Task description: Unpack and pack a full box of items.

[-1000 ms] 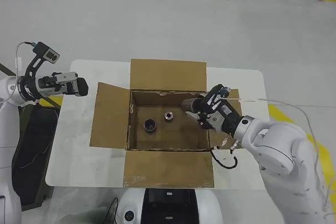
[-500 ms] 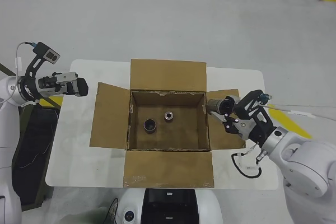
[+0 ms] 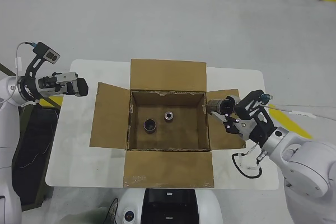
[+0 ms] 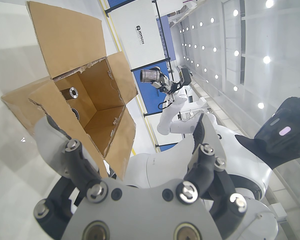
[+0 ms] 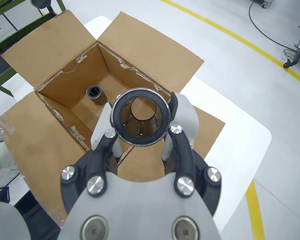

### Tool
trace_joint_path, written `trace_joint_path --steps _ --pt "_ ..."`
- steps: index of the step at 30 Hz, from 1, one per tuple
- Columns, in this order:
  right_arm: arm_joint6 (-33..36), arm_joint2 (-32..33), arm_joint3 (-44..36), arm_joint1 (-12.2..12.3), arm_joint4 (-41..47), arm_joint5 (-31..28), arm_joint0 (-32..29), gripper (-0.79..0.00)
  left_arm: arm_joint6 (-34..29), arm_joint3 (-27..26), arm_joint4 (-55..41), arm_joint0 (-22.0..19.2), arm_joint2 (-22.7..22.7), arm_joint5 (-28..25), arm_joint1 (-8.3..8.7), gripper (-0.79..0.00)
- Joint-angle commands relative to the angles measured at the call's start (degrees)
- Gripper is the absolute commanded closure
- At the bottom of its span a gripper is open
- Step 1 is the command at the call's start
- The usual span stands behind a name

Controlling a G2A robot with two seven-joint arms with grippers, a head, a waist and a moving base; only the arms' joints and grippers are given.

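Jaws on my R gripper (image 5: pixel 141 112) clamp metal cylinder (image 5: pixel 140 93) over R flap (image 5: pixel 202 131) of box (image 5: pixel 150 58); L gripper (image 4: pixel 125 123) spread wide, left of box.

The top view looks straight down on the box (image 3: pixel 168 74); both wrist views face it obliquely from opposite sides

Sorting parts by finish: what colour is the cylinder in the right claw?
Silver metal cylinder with a dark end ring; the right wrist view shows it best.
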Motion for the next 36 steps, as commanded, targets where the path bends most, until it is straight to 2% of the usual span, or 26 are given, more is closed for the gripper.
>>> trace_joint_path --steps 1,16,36 --pt "0.00 0.00 0.00 0.00 0.00 0.00 0.00 0.000 0.00 0.00 0.00 0.00 0.00 0.00 0.00 -0.785" --pt "-1.54 0.53 -0.09 0.22 -2.16 -0.39 -0.84 0.000 0.00 0.00 0.00 0.00 0.00 0.00 0.00 -0.785" --pt "-3.11 13.15 4.24 1.71 -0.05 1.62 -6.52 0.000 0.00 0.00 0.00 0.00 0.00 0.00 0.00 -0.785"
